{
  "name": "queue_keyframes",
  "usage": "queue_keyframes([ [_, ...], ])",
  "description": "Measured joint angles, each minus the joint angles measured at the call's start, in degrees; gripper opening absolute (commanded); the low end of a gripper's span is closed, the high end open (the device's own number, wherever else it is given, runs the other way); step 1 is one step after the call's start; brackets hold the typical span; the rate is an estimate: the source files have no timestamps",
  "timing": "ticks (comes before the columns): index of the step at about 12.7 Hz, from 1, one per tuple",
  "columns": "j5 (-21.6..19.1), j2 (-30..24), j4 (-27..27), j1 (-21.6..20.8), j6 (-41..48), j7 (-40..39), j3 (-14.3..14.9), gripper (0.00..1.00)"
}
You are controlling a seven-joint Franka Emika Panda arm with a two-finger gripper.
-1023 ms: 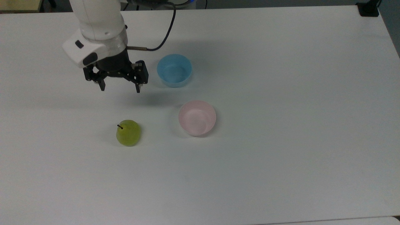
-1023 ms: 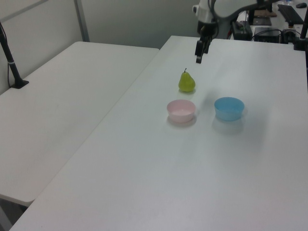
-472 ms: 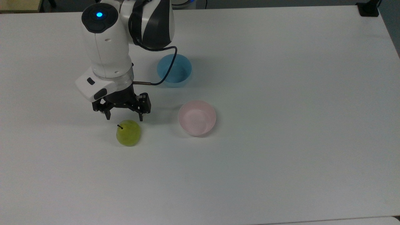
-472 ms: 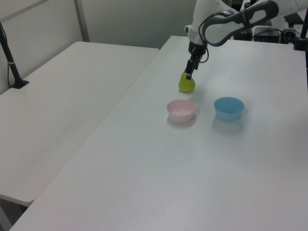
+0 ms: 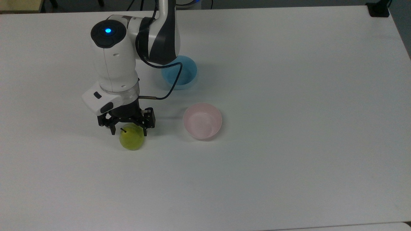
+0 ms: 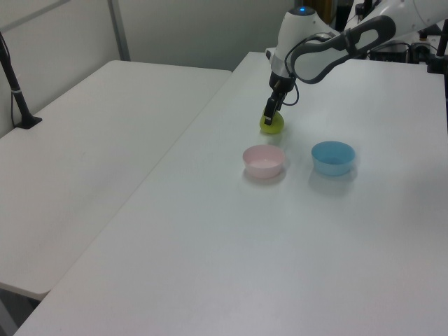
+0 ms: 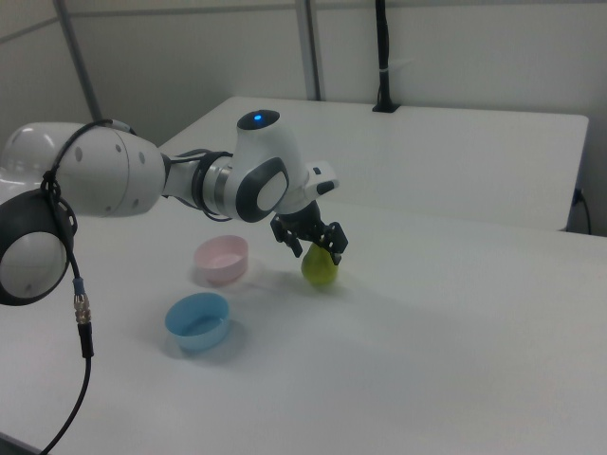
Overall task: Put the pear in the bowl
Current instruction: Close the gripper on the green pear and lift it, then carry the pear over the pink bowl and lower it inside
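Yellow-green and rounded, the small pear [image 5: 131, 138] with its short dark stem stands upright on the white matte tabletop [image 5: 289, 160], and we note the black two-finger gripper [image 5: 127, 132] lowered over its upper half. In the top view one finger [image 5: 112, 130] sits at the top view's left of the stem and the other finger [image 5: 144, 131] at the pear's right shoulder, so the pincer is spread wide astride the fruit; we cannot tell whether either finger touches the skin. We see the fruit resting on the table, not lifted, in the left view [image 6: 272, 124] and the right view [image 7: 321, 269] alike. The small round pale pink plastic bowl [image 5: 202, 120] stands apart from the pear, toward the top view's right, and holds nothing. The light blue round bowl [image 5: 183, 74] of similar size sits farther toward the top view's upper edge, partly covered by the white and grey robot arm [image 5: 128, 48]. A thin black cable [image 5: 168, 86] loops from the wrist past the blue bowl. In the left view a second white table [image 6: 91, 154] stands alongside, toward the left view's left.
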State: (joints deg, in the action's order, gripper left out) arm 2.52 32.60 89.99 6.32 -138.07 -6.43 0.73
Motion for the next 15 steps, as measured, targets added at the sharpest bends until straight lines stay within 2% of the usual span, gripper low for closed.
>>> queue_keyframes([
  [1, 0.34, 0.58, 0.00, 0.00, -0.85, 0.00, 0.00, 0.64],
  [2, 0.51, 0.89, -0.01, 0.00, -1.28, 0.00, 0.00, 0.49],
  [3, 0.76, 1.16, -0.03, 0.00, -1.83, 0.00, 0.00, 0.38],
  [10, 1.38, 1.00, -0.22, -0.09, -2.06, -0.15, -0.01, 0.36],
  [12, 1.43, -0.94, 0.19, -0.14, -0.97, -0.15, -0.01, 0.36],
  [15, 1.43, -5.58, 1.10, -1.67, 6.06, -0.15, -0.13, 0.37],
])
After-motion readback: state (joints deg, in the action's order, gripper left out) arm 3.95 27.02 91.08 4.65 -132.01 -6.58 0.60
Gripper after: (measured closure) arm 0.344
